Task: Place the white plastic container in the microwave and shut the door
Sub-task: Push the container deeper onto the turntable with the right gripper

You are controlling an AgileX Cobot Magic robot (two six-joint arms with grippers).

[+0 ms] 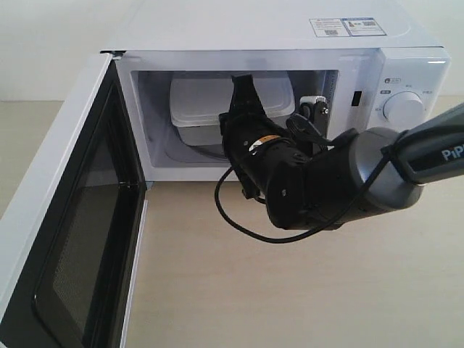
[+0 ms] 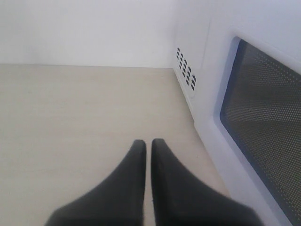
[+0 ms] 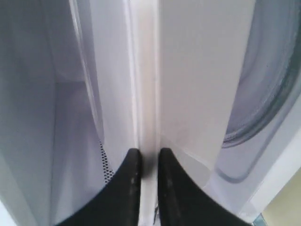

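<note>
One white plastic container [image 1: 199, 101] is inside the microwave [image 1: 275, 29] — right hand [image 3: 146, 154] pinching it.

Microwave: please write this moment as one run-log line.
container: inside microwave | right hand: shut on container rim | left hand: shut, empty, beside door | door: open

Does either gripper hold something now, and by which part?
The right gripper pinches the white plastic container by its overhanging lid edge, inside the microwave. The left gripper is shut on nothing.
</note>
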